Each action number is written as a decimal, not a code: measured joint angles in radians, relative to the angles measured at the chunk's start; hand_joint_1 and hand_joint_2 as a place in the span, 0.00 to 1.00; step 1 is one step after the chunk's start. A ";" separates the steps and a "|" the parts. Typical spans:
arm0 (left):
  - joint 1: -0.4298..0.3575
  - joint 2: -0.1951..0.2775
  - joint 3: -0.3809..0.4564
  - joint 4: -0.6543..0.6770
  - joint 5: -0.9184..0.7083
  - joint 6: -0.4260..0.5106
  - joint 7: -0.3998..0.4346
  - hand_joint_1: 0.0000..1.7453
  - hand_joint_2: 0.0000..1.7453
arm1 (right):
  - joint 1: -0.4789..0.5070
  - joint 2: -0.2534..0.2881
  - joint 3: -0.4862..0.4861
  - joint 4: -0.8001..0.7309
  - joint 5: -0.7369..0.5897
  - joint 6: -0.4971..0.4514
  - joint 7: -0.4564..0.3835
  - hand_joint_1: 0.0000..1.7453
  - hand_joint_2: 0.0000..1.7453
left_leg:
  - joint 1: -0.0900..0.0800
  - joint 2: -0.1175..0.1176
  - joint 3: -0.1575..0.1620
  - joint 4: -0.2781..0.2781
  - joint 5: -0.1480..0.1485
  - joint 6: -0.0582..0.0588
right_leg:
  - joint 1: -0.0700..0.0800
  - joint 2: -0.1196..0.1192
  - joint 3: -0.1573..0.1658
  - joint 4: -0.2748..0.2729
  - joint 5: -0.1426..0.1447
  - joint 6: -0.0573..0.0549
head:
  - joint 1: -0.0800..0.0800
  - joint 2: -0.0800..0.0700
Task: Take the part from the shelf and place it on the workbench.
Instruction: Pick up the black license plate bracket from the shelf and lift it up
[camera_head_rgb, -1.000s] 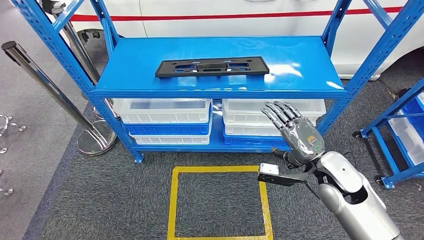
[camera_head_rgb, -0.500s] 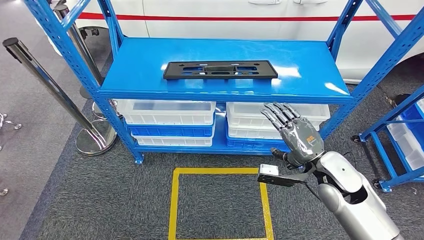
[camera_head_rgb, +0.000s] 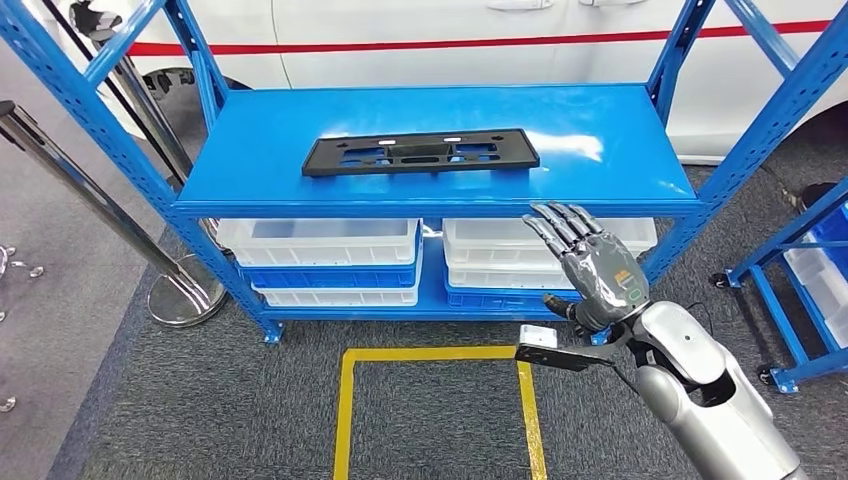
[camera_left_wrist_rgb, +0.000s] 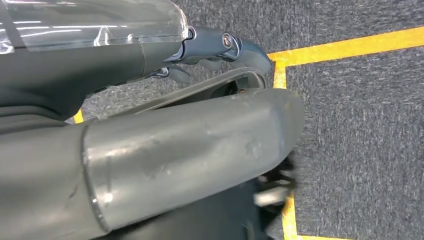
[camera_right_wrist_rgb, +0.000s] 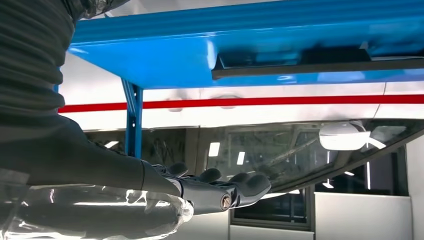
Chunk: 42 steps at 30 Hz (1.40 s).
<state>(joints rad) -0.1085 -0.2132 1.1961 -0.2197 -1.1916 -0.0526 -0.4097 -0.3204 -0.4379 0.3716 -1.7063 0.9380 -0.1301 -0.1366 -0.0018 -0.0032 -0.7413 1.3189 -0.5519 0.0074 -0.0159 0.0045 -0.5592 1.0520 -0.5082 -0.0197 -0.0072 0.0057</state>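
Looking down from the head view, the right hand (camera_head_rgb: 592, 262) is raised in front of the blue shelf (camera_head_rgb: 640, 160), palm turned away, its fingers (camera_head_rgb: 556, 222) stretched out straight and slightly apart, holding nothing and touching nothing. Their tips lie just below the front edge of the top deck, over the white bins (camera_head_rgb: 330, 243) stacked on the lower level. The black part (camera_head_rgb: 420, 152) lies flat on the top deck, a long plate with cut-outs, set left of the deck's middle and well apart from the hand. On the grey carpet below, a yellow taped square (camera_head_rgb: 345, 400) marks the floor, and a chrome barrier post (camera_head_rgb: 90, 190) leans at the left. A white car (camera_head_rgb: 400, 25) with a red stripe stands behind the shelf.

The left wrist view looks at the carpet and a yellow tape line (camera_left_wrist_rgb: 350, 45); the left hand (camera_left_wrist_rgb: 220, 47) shows as dark fingers curled close under a clear cover (whether they are closed or merely bent, I cannot tell), and nothing is seen in them.

The right wrist view, from behind the right hand (camera_right_wrist_rgb: 220, 187), shows its dark fingers (camera_right_wrist_rgb: 250, 185) extended and empty, apart from the blue shelf (camera_right_wrist_rgb: 165, 55). The part (camera_right_wrist_rgb: 310, 67) shows as a thin dark slab resting on the deck's surface, with the car's red stripe (camera_right_wrist_rgb: 250, 102) beyond.
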 joint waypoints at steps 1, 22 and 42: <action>0.001 0.000 0.000 0.000 0.000 0.000 0.000 0.00 0.00 | 0.000 0.000 0.000 0.000 0.000 0.000 0.000 0.00 1.00 | -0.002 0.000 0.002 -0.039 0.046 0.006 | 0.001 0.001 0.014 -0.001 -0.010 0.000 | 0.000 0.000; -0.001 0.003 -0.010 0.000 -0.004 0.002 0.006 0.00 0.00 | 0.033 -0.005 -0.012 0.000 0.013 -0.009 0.001 0.00 1.00 | -0.014 -0.003 0.292 -0.329 0.000 0.025 | -0.015 -0.013 -0.109 0.004 0.089 0.037 | 0.000 0.000; -0.010 0.000 -0.015 0.000 0.002 0.006 0.007 0.00 0.00 | 0.030 0.030 0.042 0.022 0.076 0.003 0.004 0.00 1.00 | -0.007 -0.002 0.156 -0.328 0.135 0.052 | 0.000 -0.003 -0.038 0.075 -0.039 0.038 | 0.001 0.000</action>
<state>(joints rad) -0.1183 -0.2130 1.1815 -0.2197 -1.1899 -0.0466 -0.4026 -0.2906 -0.4075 0.4131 -1.6848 1.0143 -0.1272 -0.1321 -0.0092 -0.0056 -0.5849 0.9906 -0.4169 0.0591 -0.0160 0.0019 -0.5970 1.1274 -0.5473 0.0184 -0.0066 0.0057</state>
